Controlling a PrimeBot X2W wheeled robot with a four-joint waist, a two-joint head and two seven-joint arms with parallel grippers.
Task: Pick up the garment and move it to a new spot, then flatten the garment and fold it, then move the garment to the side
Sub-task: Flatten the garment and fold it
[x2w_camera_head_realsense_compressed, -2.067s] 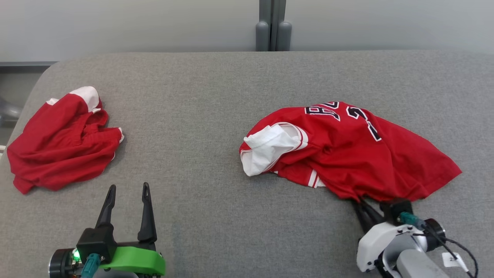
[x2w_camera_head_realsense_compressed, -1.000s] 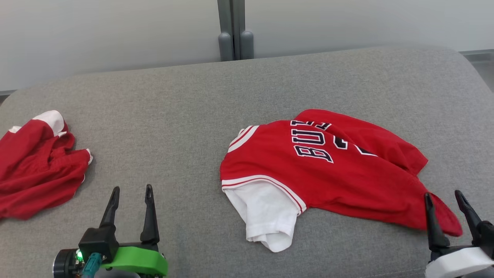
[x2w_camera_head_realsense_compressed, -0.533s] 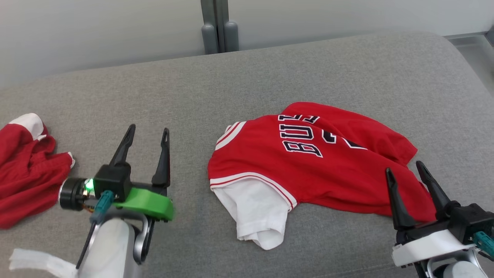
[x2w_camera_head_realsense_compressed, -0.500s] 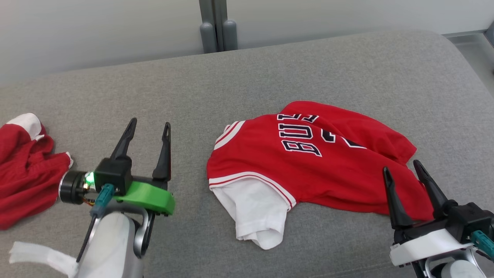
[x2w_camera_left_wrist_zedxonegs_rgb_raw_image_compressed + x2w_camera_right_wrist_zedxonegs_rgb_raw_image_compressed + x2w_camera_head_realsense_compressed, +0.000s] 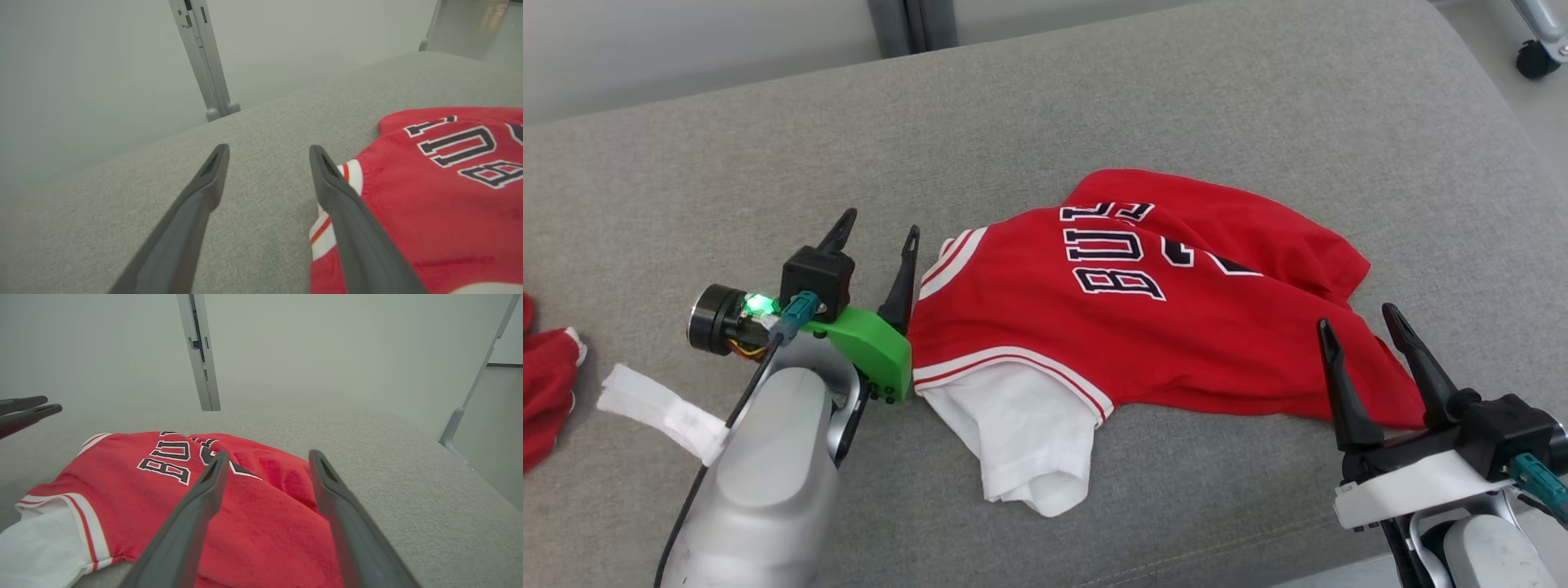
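Note:
The garment (image 5: 1143, 318) is a red jersey with dark lettering and white trim, lying crumpled on the grey surface, a white sleeve hanging toward the front edge. In the left wrist view the garment (image 5: 433, 196) lies to the right of my fingers. My left gripper (image 5: 880, 231) stands open just left of the jersey's striped edge, its right finger close against the cloth. My right gripper (image 5: 1356, 317) is open above the jersey's right end, holding nothing. In the right wrist view the garment (image 5: 163, 486) spreads to the left and under the open right gripper (image 5: 267, 455).
A second red cloth (image 5: 543, 384) lies at the far left edge of the grey cushioned surface (image 5: 1094, 98). A metal post (image 5: 200, 351) rises behind the surface against a pale wall. A caster wheel (image 5: 1535, 57) stands at the top right.
My left gripper has moved right and forward up to the jersey's left edge. The right gripper has opened and is now over the right end. The head camera has turned right and down.

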